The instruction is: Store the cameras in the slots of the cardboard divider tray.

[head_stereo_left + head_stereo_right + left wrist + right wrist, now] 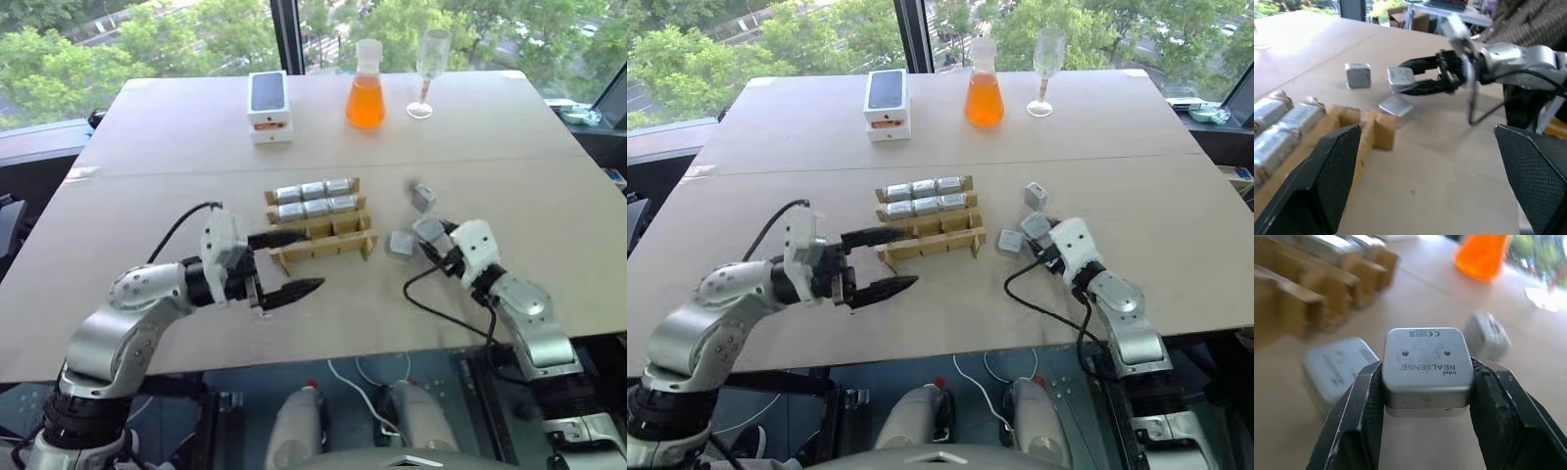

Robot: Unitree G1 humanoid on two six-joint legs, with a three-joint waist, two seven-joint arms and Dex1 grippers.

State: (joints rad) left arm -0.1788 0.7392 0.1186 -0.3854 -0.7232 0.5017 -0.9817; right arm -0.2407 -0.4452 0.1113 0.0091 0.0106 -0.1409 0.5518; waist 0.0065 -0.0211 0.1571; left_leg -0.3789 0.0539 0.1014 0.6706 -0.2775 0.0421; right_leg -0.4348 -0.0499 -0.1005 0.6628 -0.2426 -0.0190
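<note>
Just right of the cardboard divider tray, the right end effector clamps 1 camera between its fingers.

blurred tray, flask top cropped

Head pair looking down over surface; wrist views low and close, both sharing the cardboard divider tray.
</note>
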